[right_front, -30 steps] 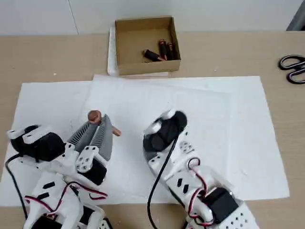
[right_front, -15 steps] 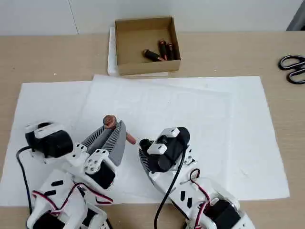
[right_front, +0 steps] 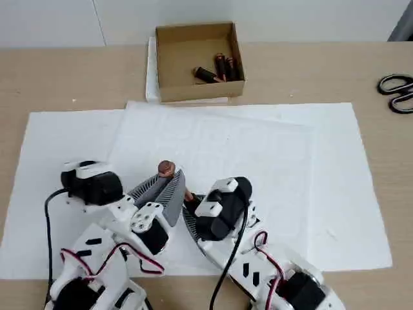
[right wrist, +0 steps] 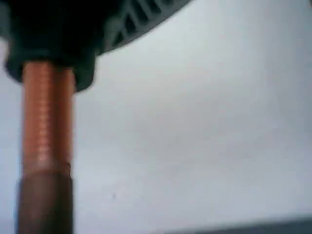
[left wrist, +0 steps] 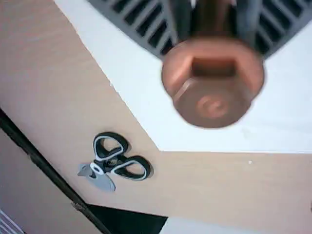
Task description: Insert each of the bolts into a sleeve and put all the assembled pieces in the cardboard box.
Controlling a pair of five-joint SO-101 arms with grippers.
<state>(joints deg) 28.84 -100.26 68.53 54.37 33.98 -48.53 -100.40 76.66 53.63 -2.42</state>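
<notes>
Box (right_front: 193, 92) stands on the counter (right_front: 64, 71) at the far edge of a white sheet (right_front: 290, 168). Three finished pieces (right_front: 220, 68) already lie inside it, so I judge the task well along, with one more pair in hand. Left arm (right_front: 103, 226) and right arm (right_front: 258, 271) meet over the side of the sheet away from the box, well apart from it. That is probably because mating needs both parts held up off the sheet and lined up before anything goes to the box. Scissors (right_front: 397, 92) lie on the counter well to the right of the box and have no part in this. Left jaws are clamped across the bolt (right_front: 166, 170) just under its head. The head points toward the box, and the shank is left free to run away from it to the right jaws. Right jaws look closed on the black sleeve (right wrist: 48, 58), which faces the shank mouth-on. The high view gives the layout, but the jaws cover the joint itself. The left wrist view brings the bolt's flanged hex head close up between ribbed grey jaws, with the scissors beyond. The right wrist view supplies the joint: the threaded shank enters the sleeve's mouth with bare thread outside it. From that I judge the insertion begun, not finished.
</notes>
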